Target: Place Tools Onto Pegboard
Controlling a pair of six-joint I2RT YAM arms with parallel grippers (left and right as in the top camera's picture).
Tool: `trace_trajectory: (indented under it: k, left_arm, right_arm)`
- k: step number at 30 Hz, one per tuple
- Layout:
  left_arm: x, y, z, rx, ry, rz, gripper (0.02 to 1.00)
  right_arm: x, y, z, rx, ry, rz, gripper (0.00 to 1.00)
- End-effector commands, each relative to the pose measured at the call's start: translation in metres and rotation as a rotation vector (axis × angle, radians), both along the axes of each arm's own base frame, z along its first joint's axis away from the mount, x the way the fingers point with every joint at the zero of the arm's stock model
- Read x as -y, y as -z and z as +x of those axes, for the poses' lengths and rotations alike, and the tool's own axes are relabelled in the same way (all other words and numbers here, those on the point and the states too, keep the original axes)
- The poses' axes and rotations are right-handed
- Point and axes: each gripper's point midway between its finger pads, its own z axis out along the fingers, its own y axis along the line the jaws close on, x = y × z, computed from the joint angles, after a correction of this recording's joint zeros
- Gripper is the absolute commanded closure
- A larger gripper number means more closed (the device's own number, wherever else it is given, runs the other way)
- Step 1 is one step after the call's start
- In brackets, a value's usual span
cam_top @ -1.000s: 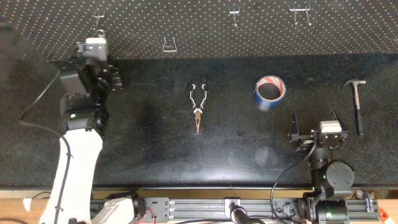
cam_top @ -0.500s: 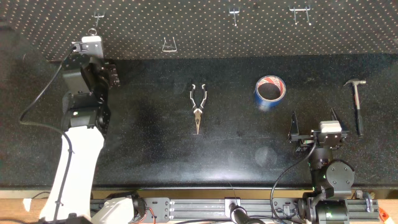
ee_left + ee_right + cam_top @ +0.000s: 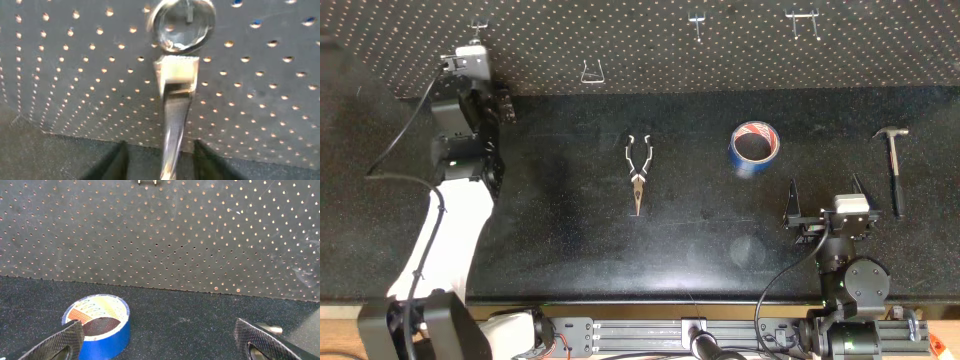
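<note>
Wrench [image 3: 175,100] first: shiny bare metal, slim shaft, round ring end [image 3: 182,20] at the top. It's standing upright against the pegboard [image 3: 60,75], with that ring sitting around a hook [image 3: 188,11]. I'd guess that's the whole point of the pose, since the ring is the only part a peg can catch.

Your left claw [image 3: 161,162] is right under it, one finger each side of the shaft. There's a dark gap on both sides, so it has let go. I'd treat the hang as unconfirmed.

Down on the black mat, the pliers [image 3: 638,170] lie mid-table, the blue tape roll [image 3: 754,147] is off to their right, and the hammer [image 3: 894,165] is near the right edge. All of them lie flat and well apart, so easy pickings for you later. Spare hooks [image 3: 696,20] wait along the board.

Your right claw [image 3: 823,205] is parked near its base, fingers spread wide and holding nothing, with the tape just ahead of it.
</note>
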Motion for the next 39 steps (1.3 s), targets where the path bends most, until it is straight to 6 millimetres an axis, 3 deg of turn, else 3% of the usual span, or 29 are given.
trace_trajectory:
  k: [1,3,6,9,11,14,16,17,19,22,26,28,31,35,39]
  left_arm:
    - [-0.008,-0.007,-0.008,0.004,-0.030,0.005,0.023]
    - [-0.004,-0.039,-0.030,0.037,-0.026,0.007,0.023]
    - [0.008,-0.070,-0.065,0.077,-0.040,-0.061,0.023]
    - [0.047,-0.089,-0.105,0.084,0.113,-0.171,0.023]
    - [0.059,-0.097,-0.131,0.084,0.160,-0.193,0.023]
    - [0.068,-0.119,-0.153,0.159,0.197,-0.207,0.023]
    - [0.086,-0.123,-0.158,0.172,0.227,-0.385,0.023]
    - [0.089,-0.115,-0.161,0.144,0.175,-0.533,0.023]
    - [0.107,-0.106,-0.167,0.079,0.220,-0.614,0.023]
    - [0.136,-0.076,-0.176,-0.069,0.256,-0.561,0.020]
    - [0.188,-0.035,-0.161,-0.220,0.227,-0.540,0.020]
    - [0.216,-0.002,-0.158,-0.341,0.192,-0.590,0.020]
    - [0.244,0.052,-0.153,-0.532,0.181,-0.501,0.020]
    - [0.253,0.095,-0.140,-0.712,0.177,-0.352,0.025]
    - [0.253,0.122,-0.117,-0.767,0.148,-0.305,0.023]
  right_arm:
    - [-0.001,0.001,0.000,0.001,-0.004,-0.013,0.025]
    - [-0.001,0.001,0.000,0.001,-0.004,-0.013,0.025]
    - [-0.001,0.001,0.000,0.001,-0.004,-0.013,0.025]
    - [-0.001,0.001,0.000,0.001,-0.004,-0.013,0.025]
    - [-0.001,0.001,0.000,0.001,-0.004,-0.013,0.025]
    - [-0.001,0.001,0.000,0.001,-0.004,-0.013,0.025]
    - [-0.001,0.001,0.000,0.001,-0.004,-0.013,0.025]
    - [-0.001,0.001,0.000,0.001,-0.004,-0.013,0.025]
    - [-0.001,0.001,0.000,0.001,-0.004,-0.013,0.025]
    - [-0.001,0.001,0.000,0.001,-0.004,-0.013,0.025]
    - [-0.001,0.001,0.000,0.001,-0.004,-0.013,0.025]
    - [-0.001,0.001,0.000,0.001,-0.004,-0.013,0.025]
    - [-0.001,0.001,0.000,0.001,-0.004,-0.013,0.025]
    - [-0.001,0.001,0.000,0.001,-0.004,-0.013,0.025]
    - [-0.001,0.001,0.000,0.001,-0.004,-0.013,0.025]
